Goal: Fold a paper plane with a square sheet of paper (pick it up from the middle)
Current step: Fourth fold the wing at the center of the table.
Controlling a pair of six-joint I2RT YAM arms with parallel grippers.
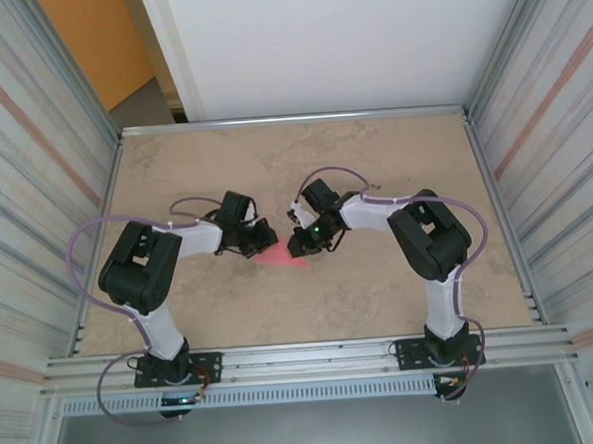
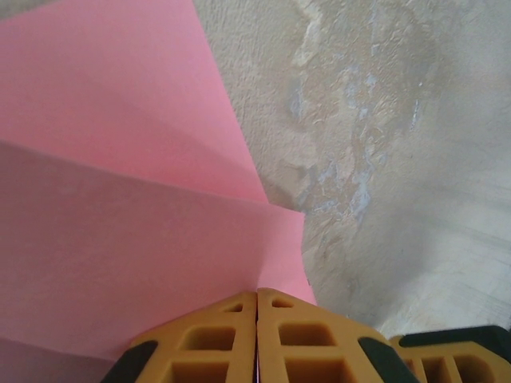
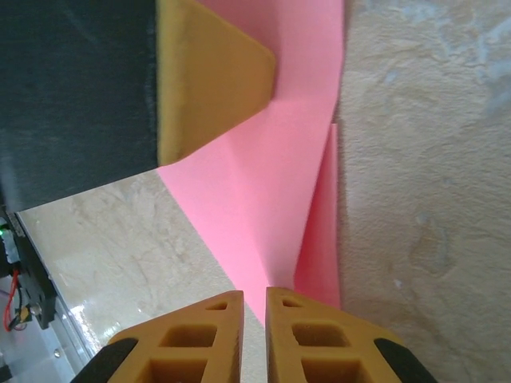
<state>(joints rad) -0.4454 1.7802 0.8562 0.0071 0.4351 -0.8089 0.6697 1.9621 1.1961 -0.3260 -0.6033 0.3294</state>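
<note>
The creased square sheet of paper (image 2: 120, 199) is pinched between the closed fingertips of the left hand (image 2: 257, 294), above the bench (image 1: 373, 158). Its far edge is met by the right hand (image 3: 254, 294), fingers narrowly parted; whether it is gripped there cannot be told.

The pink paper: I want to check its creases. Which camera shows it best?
Left wrist: the pink paper spreads over the left half up close, its creases plain. Right wrist shows a narrower folded strip of it; top external, a small distant pink patch.
</note>
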